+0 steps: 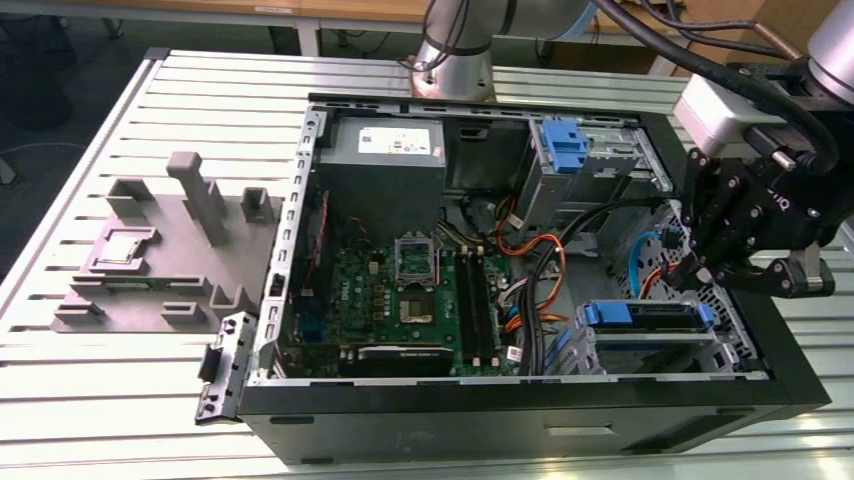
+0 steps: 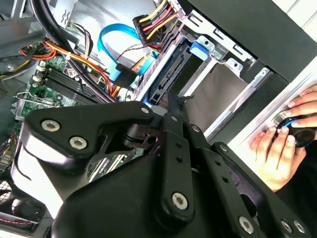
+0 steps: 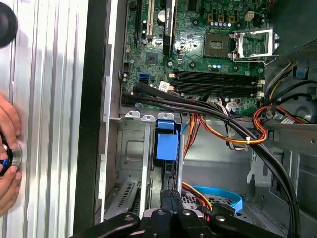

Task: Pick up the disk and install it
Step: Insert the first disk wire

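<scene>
Black computer case (image 1: 534,420) open on the slatted counter (image 1: 227,90), the disk (image 1: 647,315) sitting in the drive bay (image 1: 654,355) at its near corner, exterior view's right, gripper (image 3: 171,198) just above it, jaws closed on nothing, green motherboard (image 1: 400,290) beyond, grey power supply box (image 1: 384,145) farthest.

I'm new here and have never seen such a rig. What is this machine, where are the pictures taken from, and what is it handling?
It is one robot arm with a gripper. The exterior view looks on from off the arm; both wrist views come from cameras riding on it. On the slatted table lie an open computer case and a grey fixture. The gripper hangs over the drive bay, close to the disk in its blue carrier; whether it holds it is unclear. A person's hand rests beside the case.
</scene>
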Tool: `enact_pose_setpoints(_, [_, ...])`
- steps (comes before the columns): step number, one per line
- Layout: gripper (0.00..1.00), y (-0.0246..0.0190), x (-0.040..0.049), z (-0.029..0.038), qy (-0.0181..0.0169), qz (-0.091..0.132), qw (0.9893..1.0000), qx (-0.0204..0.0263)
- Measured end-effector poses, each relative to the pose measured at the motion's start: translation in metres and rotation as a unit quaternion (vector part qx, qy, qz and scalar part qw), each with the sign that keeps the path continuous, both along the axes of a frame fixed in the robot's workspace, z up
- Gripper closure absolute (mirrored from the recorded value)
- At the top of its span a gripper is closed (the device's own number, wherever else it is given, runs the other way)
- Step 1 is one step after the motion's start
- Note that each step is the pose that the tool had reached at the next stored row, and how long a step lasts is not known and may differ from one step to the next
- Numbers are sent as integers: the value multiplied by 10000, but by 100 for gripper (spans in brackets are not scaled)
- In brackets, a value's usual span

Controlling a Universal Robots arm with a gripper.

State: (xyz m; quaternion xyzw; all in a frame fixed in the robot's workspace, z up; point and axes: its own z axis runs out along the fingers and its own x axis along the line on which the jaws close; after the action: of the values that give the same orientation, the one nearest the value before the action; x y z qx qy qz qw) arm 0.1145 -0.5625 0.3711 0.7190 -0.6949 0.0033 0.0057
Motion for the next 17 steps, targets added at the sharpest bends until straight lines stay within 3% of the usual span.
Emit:
enact_pose_setpoints(5, [90, 0, 0, 0, -8, 18, 10000, -1])
enact_pose_setpoints(10, [90, 1, 1, 0, -19, 267, 9996, 0])
enact_pose_setpoints(17, [90, 40, 33, 0, -19, 280, 9996, -2])
